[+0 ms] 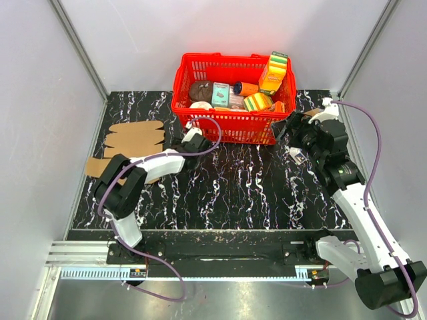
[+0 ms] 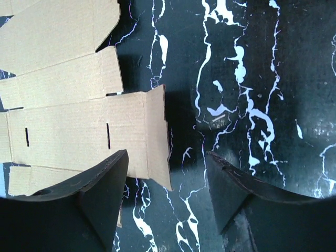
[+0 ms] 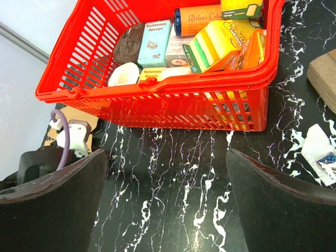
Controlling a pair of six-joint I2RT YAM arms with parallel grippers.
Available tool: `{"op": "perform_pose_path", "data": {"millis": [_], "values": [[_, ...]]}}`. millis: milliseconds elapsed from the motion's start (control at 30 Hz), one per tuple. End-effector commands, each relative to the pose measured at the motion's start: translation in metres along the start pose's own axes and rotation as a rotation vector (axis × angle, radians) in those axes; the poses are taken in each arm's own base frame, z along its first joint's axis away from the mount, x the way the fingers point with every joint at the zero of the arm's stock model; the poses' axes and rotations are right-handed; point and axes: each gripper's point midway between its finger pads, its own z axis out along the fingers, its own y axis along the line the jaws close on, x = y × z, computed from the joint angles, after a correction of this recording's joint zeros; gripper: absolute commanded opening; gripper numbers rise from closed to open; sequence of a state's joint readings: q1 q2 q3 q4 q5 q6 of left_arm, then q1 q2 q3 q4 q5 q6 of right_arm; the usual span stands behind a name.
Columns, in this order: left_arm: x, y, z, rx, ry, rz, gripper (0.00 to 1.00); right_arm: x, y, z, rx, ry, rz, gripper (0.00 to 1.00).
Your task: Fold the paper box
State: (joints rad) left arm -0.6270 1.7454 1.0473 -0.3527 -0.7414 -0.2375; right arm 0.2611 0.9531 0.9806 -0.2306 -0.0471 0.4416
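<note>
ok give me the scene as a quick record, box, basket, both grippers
box: flat brown die-cut cardboard paper box, unfolded, on the left of the black marbled table
basket: red plastic basket, far centre, holding sponge packs
left: left gripper open, one finger over the box's right flap, nothing gripped
right: right gripper open, empty, facing the basket

Flat paper box (image 2: pixel 68 121), tool (image 2: pixel 166 157) straddling its edge

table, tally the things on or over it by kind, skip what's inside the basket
red plastic basket: 1
flat brown cardboard paper box: 1
small brown carton: 1
small white packet: 1
black two-finger grippers (left gripper, right gripper): 2
total: 6
</note>
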Motion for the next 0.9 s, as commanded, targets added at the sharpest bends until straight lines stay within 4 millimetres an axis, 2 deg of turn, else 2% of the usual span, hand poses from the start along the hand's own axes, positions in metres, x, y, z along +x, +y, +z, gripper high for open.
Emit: {"op": "perform_pose_path", "data": {"millis": [0,200,467,733,867], "values": [[-0.011,0.006,0.005,-0.074,0.003,0.03,0.65,-0.005,0.006,-0.006,-0.029,-0.018,-0.026,1.0],[-0.006,0.004,0.015,-0.111,0.055,0.082,0.61,-0.004,0.006,-0.006,-0.03,-0.018,-0.036,0.99],[0.008,0.014,0.025,-0.154,0.112,0.122,0.49,-0.002,0.005,-0.003,-0.031,-0.012,-0.035,1.0],[0.014,0.021,0.031,-0.204,0.136,0.164,0.48,-0.001,0.005,-0.003,-0.035,-0.008,-0.032,0.99],[0.014,0.021,0.033,-0.213,0.14,0.186,0.4,-0.001,0.006,-0.004,-0.037,-0.011,-0.031,0.99]]}}
